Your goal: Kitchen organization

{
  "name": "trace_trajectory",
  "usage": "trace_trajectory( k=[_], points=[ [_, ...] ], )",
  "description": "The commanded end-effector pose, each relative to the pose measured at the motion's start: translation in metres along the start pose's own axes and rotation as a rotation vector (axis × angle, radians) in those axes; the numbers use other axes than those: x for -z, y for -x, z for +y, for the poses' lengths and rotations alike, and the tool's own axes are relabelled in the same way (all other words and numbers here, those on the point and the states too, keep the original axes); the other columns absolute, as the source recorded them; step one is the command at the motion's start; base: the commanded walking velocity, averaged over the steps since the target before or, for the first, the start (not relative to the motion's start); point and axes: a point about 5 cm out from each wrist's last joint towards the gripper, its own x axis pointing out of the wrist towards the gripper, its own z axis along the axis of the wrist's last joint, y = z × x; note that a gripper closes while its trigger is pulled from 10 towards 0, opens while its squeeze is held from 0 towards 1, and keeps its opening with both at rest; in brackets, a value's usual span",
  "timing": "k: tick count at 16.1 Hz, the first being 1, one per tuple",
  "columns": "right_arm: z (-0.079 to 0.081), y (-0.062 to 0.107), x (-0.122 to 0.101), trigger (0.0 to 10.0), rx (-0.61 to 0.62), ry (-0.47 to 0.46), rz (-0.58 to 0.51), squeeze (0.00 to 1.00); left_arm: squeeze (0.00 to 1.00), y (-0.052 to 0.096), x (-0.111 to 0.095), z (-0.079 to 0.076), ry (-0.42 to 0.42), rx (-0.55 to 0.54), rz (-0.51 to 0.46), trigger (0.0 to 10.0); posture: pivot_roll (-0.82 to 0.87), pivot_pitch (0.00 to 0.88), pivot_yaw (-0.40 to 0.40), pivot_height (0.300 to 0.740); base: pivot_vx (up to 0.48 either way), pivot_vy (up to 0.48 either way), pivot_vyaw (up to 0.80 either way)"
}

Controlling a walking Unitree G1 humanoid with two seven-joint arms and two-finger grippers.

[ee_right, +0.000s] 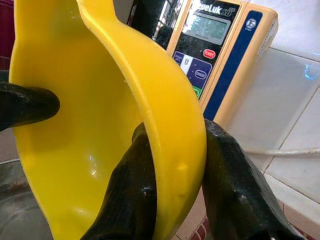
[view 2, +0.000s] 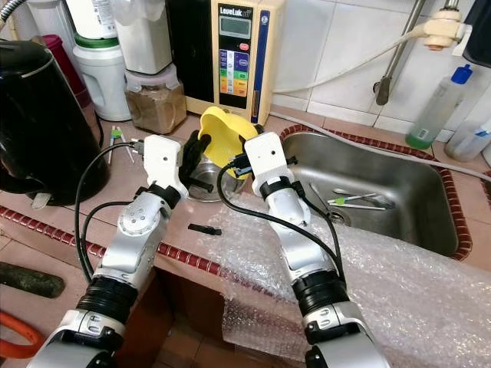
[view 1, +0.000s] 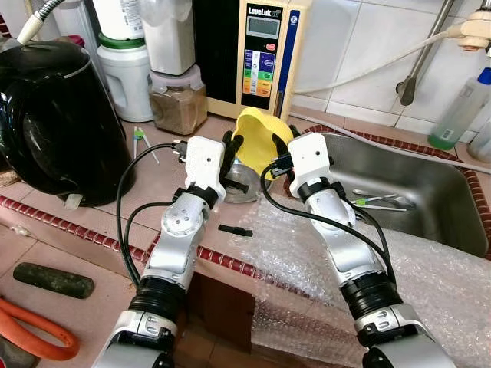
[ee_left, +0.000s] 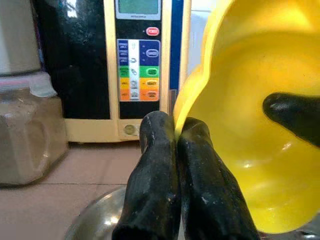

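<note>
A yellow plastic bowl (view 1: 262,132) stands tilted on its edge just above a steel bowl (view 1: 244,188) on the tiled counter. My left gripper (view 1: 232,142) is shut on the yellow bowl's left rim; in the left wrist view its fingers (ee_left: 152,170) pinch the thin yellow edge. From the right, my right gripper (view 1: 285,147) is shut on the same bowl. One of its fingers (ee_right: 132,190) is inside the bowl wall and the other outside. Each wrist view also shows the other gripper's black fingertip inside the bowl.
A black kettle (view 1: 54,115) stands at the left, with a jar of brown powder (view 1: 178,100) and a water ioniser (view 1: 261,54) behind. The steel sink (view 1: 430,180) with utensils (view 1: 380,201) is at the right. Bubble wrap (view 1: 430,284) covers the counter front. A small black piece (view 1: 235,229) lies near the edge.
</note>
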Motion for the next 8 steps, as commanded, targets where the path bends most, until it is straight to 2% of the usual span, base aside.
trace_trajectory(
  k=[1,4,8],
  points=[
    [-0.017,0.002,0.012,0.0,0.083,0.019,0.073,0.00,1.00,-0.002,-0.014,-0.028,0.039,0.174,-0.082,10.0,0.20,0.000,-0.034,0.740,0.000,0.000,0.00],
    [-0.023,0.005,0.018,0.0,0.129,0.002,0.105,0.00,1.00,0.001,-0.013,-0.035,0.040,0.239,-0.081,10.0,0.20,0.000,-0.033,0.740,0.000,0.000,0.00],
    [-0.047,0.009,0.028,0.0,0.261,0.067,0.175,0.00,1.00,0.011,-0.009,-0.046,0.075,0.378,-0.041,10.0,0.19,0.000,-0.034,0.740,0.000,0.000,0.00]
  ],
)
